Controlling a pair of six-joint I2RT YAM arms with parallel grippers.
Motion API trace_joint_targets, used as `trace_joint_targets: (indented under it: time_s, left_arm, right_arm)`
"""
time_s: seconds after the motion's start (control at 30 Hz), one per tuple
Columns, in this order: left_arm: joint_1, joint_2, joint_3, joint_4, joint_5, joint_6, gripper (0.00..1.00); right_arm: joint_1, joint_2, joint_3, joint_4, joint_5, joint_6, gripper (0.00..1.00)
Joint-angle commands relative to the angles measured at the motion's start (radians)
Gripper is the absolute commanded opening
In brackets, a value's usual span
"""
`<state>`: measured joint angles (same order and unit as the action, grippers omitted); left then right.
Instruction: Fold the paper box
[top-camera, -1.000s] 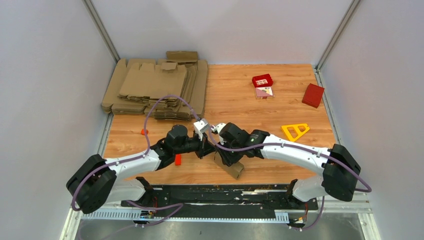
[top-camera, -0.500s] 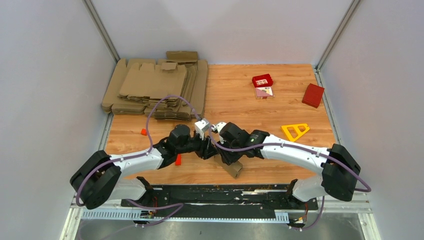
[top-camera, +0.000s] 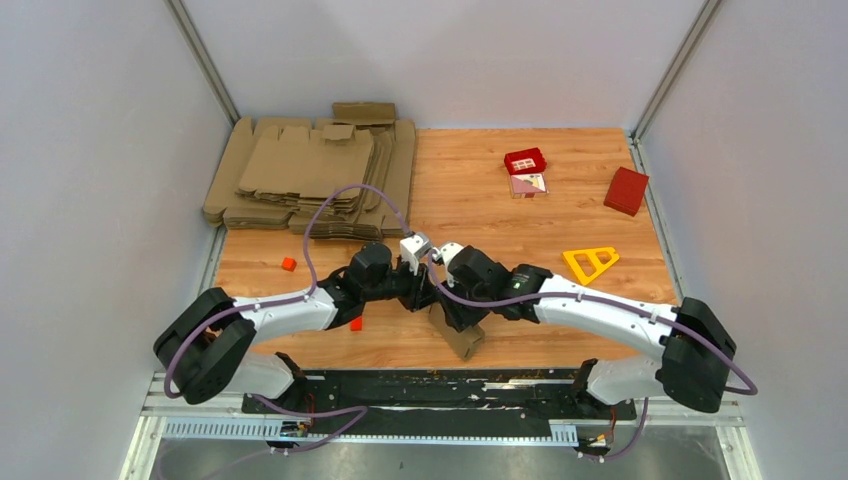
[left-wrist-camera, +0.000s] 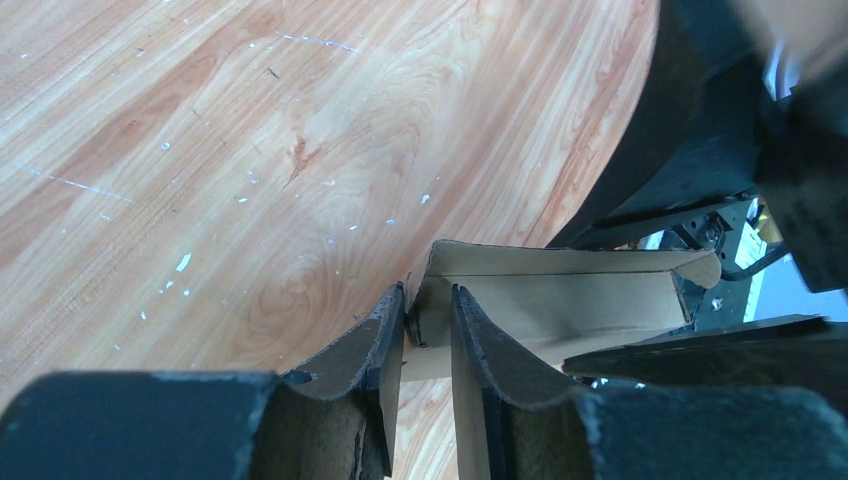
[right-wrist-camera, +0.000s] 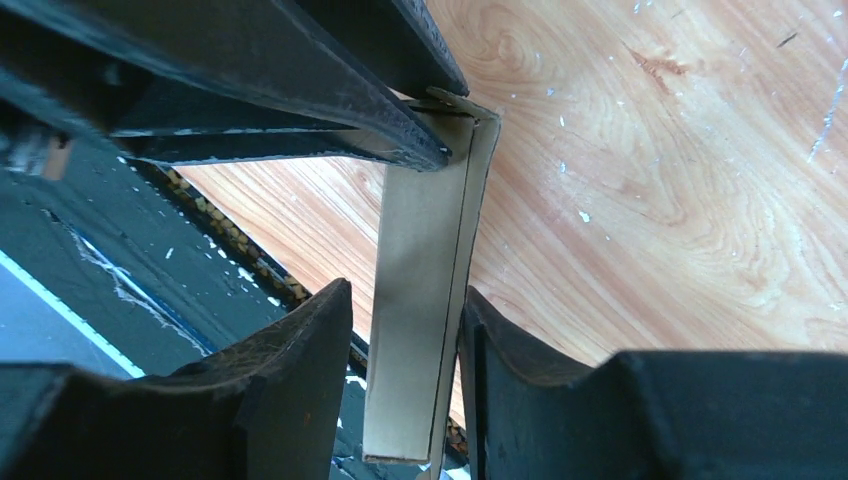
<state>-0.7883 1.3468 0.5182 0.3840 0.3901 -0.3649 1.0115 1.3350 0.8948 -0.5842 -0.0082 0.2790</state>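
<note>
**A:** Where is the box?

**B:** The box (top-camera: 462, 338) lies on the table (top-camera: 470, 205), nearer the arm bases than the pile (top-camera: 310, 175) of flat blanks. It is off to the pile's right and well apart from it. Both wrists meet over it.

**A:** What shape is it in?

**B:** Brown and partly formed. The left wrist view shows an open-ended sleeve with a hollow inside. From above it sits askew, not square to the pile's edges.

**A:** And the left gripper?

**B:** The left gripper (left-wrist-camera: 427, 305) stands astride one wall at the sleeve's end. One of its fingers (left-wrist-camera: 370, 345) is outside, flat against that wall, and the other is inside the hollow. A gap shows between the wall and the inner finger, so the jaws are apart and not pinching.

**A:** The right gripper?

**B:** The right gripper (right-wrist-camera: 408, 305) has a long panel of the box running down between its jaws. One finger (right-wrist-camera: 500, 350) touches the panel's edge. On the other side a strip of table shows between finger and cardboard, so these jaws are also apart, with no squeeze that I can see. The left gripper's dark fingers reach the far end of that same panel.

**A:** Anything else on the table?

**B:** A red box (top-camera: 626, 190) is far right of the pile, by the wall. A yellow triangle (top-camera: 590, 262) is right of the pile and nearer the bases. A small red cube (top-camera: 288, 264) sits just in front of the pile.
</note>
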Motion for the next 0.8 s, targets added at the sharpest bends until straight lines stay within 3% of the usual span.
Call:
trace_joint_targets:
  time_s: [0.0, 0.17, 0.27, 0.47, 0.6, 0.7, 0.77]
  left_arm:
    - [-0.008, -0.004, 0.012, -0.084, -0.068, 0.05, 0.29]
    - [-0.012, -0.02, -0.002, -0.088, -0.071, 0.048, 0.29]
    - [-0.014, -0.03, -0.008, -0.086, -0.075, 0.046, 0.29]
    - [-0.017, -0.032, -0.018, -0.085, -0.081, 0.043, 0.29]
    - [-0.02, -0.03, -0.017, -0.085, -0.082, 0.043, 0.29]
    - [-0.022, -0.036, -0.019, -0.081, -0.089, 0.041, 0.3]
    - [-0.022, -0.044, -0.023, -0.077, -0.088, 0.039, 0.3]
  right_arm:
    - [0.0, -0.074, 0.0, 0.043, 0.007, 0.041, 0.43]
    - [-0.008, -0.079, -0.01, 0.037, -0.002, 0.051, 0.34]
    - [-0.008, -0.057, -0.006, 0.034, -0.038, 0.046, 0.5]
    - [-0.008, -0.018, -0.001, 0.037, -0.076, 0.048, 0.57]
    - [-0.007, -0.002, 0.007, 0.025, -0.076, 0.052, 0.45]
    - [-0.005, 0.018, 0.021, -0.003, -0.062, 0.041, 0.25]
    - [-0.004, 0.021, 0.024, -0.014, -0.043, 0.037, 0.19]
